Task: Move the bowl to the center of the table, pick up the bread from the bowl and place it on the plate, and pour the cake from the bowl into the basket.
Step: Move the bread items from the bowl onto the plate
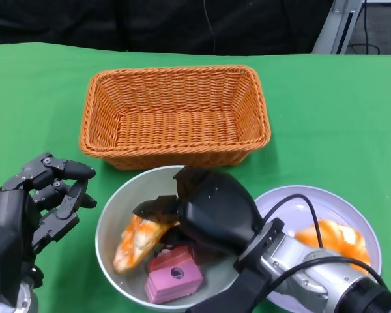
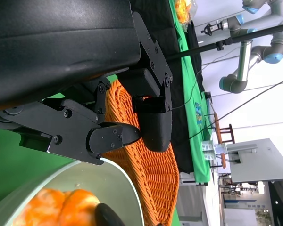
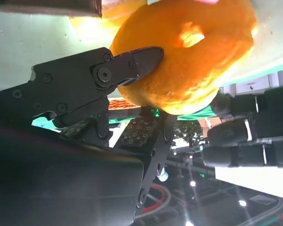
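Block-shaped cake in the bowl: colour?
Pink block-shaped cake with a hole on top; clearest in the head view.

From my left wrist camera I see my own black many-fingered left hand (image 2: 132,117), its fingers apart and holding nothing. Just beyond the fingers lies the orange woven wicker basket (image 2: 153,174). At about 7 o'clock in the frame curves the rim of the pale grey round bowl (image 2: 118,176), touching or just beside the basket, with orange glazed bread (image 2: 61,209) inside it. The green-covered bench (image 2: 19,162) shows at 9 o'clock. A grey robot arm (image 2: 254,47) stands at 2 o'clock, well apart.
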### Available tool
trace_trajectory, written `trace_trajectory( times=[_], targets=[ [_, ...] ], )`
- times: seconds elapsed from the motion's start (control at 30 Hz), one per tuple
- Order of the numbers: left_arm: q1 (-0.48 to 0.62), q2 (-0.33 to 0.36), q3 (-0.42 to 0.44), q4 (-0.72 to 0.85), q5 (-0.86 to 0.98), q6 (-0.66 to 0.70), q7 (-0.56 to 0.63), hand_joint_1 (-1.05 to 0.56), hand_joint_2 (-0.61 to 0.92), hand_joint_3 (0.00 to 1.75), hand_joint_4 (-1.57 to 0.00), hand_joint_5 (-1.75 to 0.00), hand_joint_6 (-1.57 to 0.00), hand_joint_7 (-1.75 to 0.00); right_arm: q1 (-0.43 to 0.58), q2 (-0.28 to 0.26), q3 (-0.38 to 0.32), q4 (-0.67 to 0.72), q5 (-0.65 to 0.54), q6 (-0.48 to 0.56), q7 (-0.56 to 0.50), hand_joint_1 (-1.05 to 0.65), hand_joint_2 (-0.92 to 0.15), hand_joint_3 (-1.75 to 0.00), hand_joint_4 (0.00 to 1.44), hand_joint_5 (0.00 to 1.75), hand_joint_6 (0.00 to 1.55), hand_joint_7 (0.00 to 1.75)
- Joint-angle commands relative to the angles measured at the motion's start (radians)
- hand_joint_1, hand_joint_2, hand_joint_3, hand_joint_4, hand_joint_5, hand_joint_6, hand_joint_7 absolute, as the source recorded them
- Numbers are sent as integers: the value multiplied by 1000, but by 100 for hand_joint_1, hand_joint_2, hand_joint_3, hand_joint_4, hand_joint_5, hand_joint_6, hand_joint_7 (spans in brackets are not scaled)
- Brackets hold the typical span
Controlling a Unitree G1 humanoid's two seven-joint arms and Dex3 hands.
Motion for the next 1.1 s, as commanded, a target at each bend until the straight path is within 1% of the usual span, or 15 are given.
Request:
trace_trajectory(
  times=[0.03,0.07,0.1,0.13,0.2,0.23,0.3,0.4,0.53,0.7,0.8,0.87,0.93,0.97,1.1],
  targets=[
    [-14,19,9,11,10,-23,15,-15,78,53,-74,-141,-81,-107,16,-39,-41,-91,49,-11,68,-35,-92,-25,67,137,119,11],
    [-14,20,10,14,11,-25,14,-16,78,53,-74,-140,-80,-106,26,-54,-56,-136,65,-10,103,-35,-92,-25,66,137,118,11],
    [-14,21,10,16,10,-26,13,-16,78,53,-75,-138,-80,-105,36,-65,-69,-173,77,-8,131,-36,-92,-25,65,145,113,27],
    [-15,22,11,17,9,-26,12,-16,78,53,-76,-135,-81,-103,44,-72,-79,-199,84,-5,151,-36,-92,-23,63,151,91,72],
    [-16,24,11,20,6,-28,8,-16,79,52,-77,-134,-81,-102,63,-80,-100,-248,96,3,184,-36,-92,-20,63,154,77,103],
    [-16,24,11,21,5,-29,7,-16,79,52,-77,-133,-81,-102,70,-81,-107,-263,98,5,196,-36,-92,-19,63,155,75,108],
    [-16,24,11,20,7,-26,11,-16,79,52,-78,-133,-81,-101,89,-91,-131,-310,112,7,218,-36,-92,-17,64,154,75,109],
    [-18,24,13,21,9,-19,19,-15,80,51,-78,-134,-82,-100,133,-114,-184,-424,151,18,277,-34,-92,-10,68,143,87,81],
    [-22,25,16,35,4,-32,12,-14,81,51,-77,-134,-82,-99,176,-124,-238,-524,180,31,330,-33,-92,-7,72,133,95,63],
    [-24,25,16,42,1,-43,10,-13,81,51,-77,-135,-82,-99,224,-128,-307,-625,198,52,352,-36,-92,-15,74,126,100,54],
    [-27,28,19,51,-2,-52,7,-12,81,52,-76,-137,-82,-100,253,-139,-362,-670,224,41,344,-35,-92,-16,73,138,102,61],
    [-31,30,23,58,-12,-54,1,-11,80,53,-76,-137,-82,-100,279,-160,-406,-700,252,25,349,-32,-88,-20,75,137,94,81],
    [-33,35,26,64,-16,-56,-4,-13,80,53,-76,-137,-82,-100,311,-184,-443,-734,256,23,359,-33,-81,-36,74,141,83,102],
    [-34,37,26,66,-16,-57,-5,-13,79,53,-76,-137,-83,-99,319,-188,-452,-743,255,23,363,-33,-76,-44,74,142,81,106],
    [-40,44,34,80,-26,-67,-12,-11,79,54,-76,-138,-83,-99,373,-231,-519,-775,280,5,365,-32,-66,-62,74,143,84,105]
  ],
)
